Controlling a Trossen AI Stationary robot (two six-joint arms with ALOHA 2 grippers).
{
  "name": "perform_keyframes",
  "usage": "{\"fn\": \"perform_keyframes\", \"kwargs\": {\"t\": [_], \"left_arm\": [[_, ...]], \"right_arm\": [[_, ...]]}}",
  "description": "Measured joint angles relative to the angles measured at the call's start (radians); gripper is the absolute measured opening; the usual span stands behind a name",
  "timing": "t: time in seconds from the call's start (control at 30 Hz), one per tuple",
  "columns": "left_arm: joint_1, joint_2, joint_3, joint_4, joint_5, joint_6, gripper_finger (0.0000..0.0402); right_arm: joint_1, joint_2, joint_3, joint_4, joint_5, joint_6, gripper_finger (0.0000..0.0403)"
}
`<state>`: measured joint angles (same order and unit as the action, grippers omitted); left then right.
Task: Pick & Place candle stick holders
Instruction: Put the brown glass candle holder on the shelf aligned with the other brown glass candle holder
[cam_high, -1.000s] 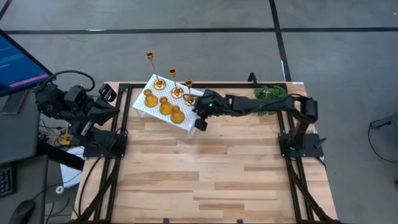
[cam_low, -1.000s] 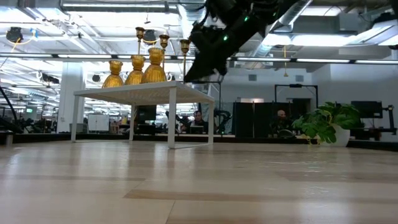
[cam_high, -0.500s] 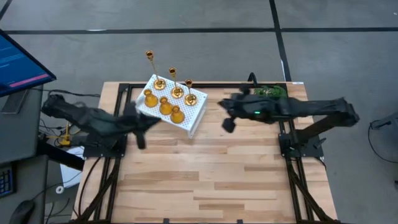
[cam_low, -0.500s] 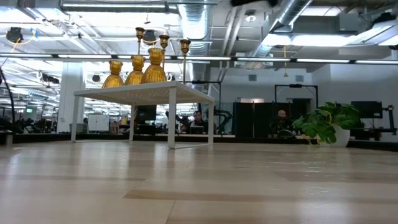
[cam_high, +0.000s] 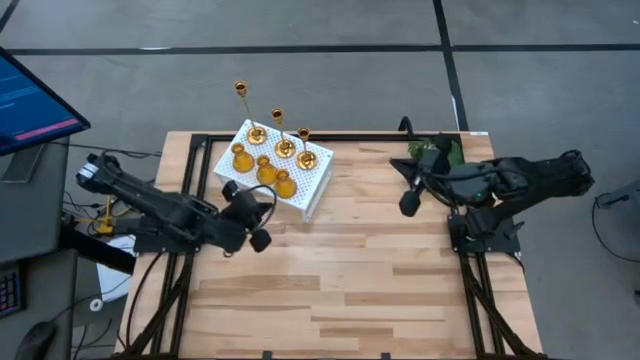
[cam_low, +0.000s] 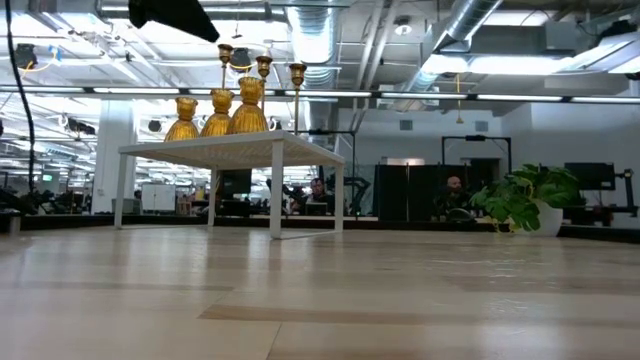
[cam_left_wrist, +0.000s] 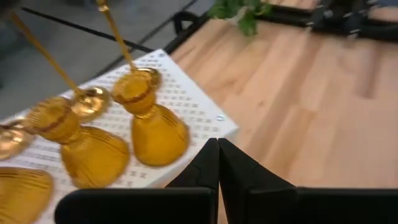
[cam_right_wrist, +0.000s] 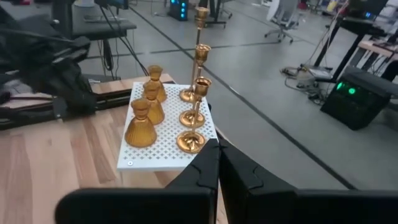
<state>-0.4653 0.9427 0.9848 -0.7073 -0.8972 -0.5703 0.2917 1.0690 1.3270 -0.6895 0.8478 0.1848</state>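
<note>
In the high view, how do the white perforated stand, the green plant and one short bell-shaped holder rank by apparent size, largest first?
1. White perforated stand, clearly the largest.
2. Green plant, smaller, and partly hidden by the right arm.
3. Short bell-shaped holder, the smallest.

All three short holders look alike in size.

Open wooden table (cam_high: 330, 280) spans the near and middle area, unobstructed. The white perforated stand (cam_high: 312, 185) bearing six candle stick holders (cam_high: 266, 170) blocks the far-left corner; a green plant (cam_high: 436, 150) blocks the far-right. The left gripper (cam_high: 260, 240), fingers closed, lies just beside the stand.
</note>
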Motion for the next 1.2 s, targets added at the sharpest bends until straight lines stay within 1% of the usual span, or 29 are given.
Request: {"fn": "perform_keyframes", "kwargs": {"t": [0.17,0.23,0.37,0.57,0.63,0.73,0.9,1.2], "left_arm": [[0.058,0.044,0.000,-0.006,-0.018,0.018,0.0002],[0.088,0.044,-0.017,0.001,0.009,0.031,0.0002],[0.147,-0.003,-0.100,0.027,0.066,0.018,0.0002],[0.198,-0.074,-0.207,0.139,0.073,0.017,0.0002],[0.212,-0.078,-0.231,0.179,0.099,0.042,0.0002],[0.238,-0.064,-0.244,0.254,0.139,0.076,0.0002],[0.281,-0.014,-0.249,0.303,0.148,0.123,0.0002],[0.343,0.030,-0.249,0.323,0.192,0.148,0.0002]], "right_arm": [[0.068,-0.014,0.000,-0.009,0.053,-0.008,0.0000],[0.086,-0.022,0.000,-0.011,0.060,-0.017,0.0000],[0.113,-0.030,0.000,-0.012,0.077,-0.032,0.0000],[0.133,-0.049,0.000,-0.017,0.093,-0.035,0.0000],[0.134,-0.052,0.000,-0.017,0.096,-0.035,0.0000],[0.134,-0.055,0.000,-0.018,0.095,-0.035,0.0000],[0.134,-0.058,0.000,-0.017,0.095,-0.037,0.0000],[0.148,-0.058,0.000,-0.017,0.095,-0.050,0.0000]]}}
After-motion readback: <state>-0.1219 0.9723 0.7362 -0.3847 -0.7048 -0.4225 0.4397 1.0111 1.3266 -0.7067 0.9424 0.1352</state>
